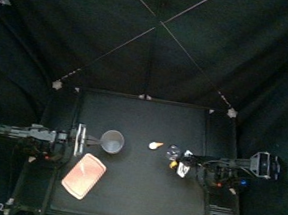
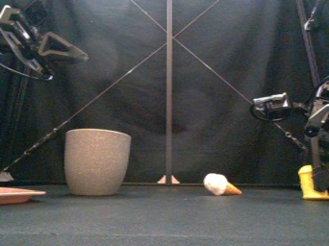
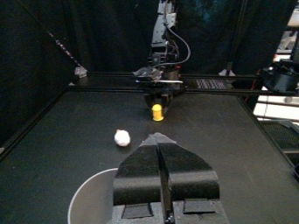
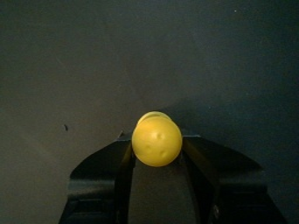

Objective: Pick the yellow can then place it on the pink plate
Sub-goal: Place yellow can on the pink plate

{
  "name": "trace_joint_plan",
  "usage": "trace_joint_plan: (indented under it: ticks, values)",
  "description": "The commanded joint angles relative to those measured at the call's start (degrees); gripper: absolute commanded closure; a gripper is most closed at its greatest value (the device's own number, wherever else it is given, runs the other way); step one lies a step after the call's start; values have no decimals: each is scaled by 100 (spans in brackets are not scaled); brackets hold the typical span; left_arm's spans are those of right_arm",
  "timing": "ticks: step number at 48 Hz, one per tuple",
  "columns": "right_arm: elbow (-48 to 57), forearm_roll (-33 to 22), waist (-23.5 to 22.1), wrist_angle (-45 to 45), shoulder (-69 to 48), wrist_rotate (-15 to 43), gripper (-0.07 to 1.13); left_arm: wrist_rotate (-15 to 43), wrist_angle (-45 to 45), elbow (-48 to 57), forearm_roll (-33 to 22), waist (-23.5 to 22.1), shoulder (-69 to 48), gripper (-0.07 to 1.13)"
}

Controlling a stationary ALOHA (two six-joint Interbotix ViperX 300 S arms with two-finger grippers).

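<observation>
The yellow can (image 4: 156, 140) stands on the table at the right, its base on the surface (image 2: 313, 183). My right gripper (image 1: 183, 166) comes down over it, and its jaws press against the can's two sides. The pink plate (image 1: 86, 174) lies flat near the front left and shows as a thin edge (image 2: 15, 195) in the front view. My left gripper (image 3: 165, 144) is shut and empty; it hangs high at the left, above the grey cup's rim (image 3: 84, 194).
A tall grey speckled cup (image 2: 98, 161) stands left of the middle, just behind the plate. A small white and orange toy (image 2: 221, 184) lies on its side between the cup and the can.
</observation>
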Motion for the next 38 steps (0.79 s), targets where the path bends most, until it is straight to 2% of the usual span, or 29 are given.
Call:
trace_joint_plan:
  ticks: [1,10,21,38]
  values:
    - [-132,0,62,-44,-97,0,33,0,-35,-79,0,26,9,105]
    - [-439,0,316,-149,-281,0,33,0,-35,-88,0,105,9,105]
    - [-1336,-123,668,-334,-167,-18,33,9,-35,-105,9,316,0,105]
    - [-3252,-905,1011,-633,1582,-26,33,9,-79,-176,0,976,0,105]
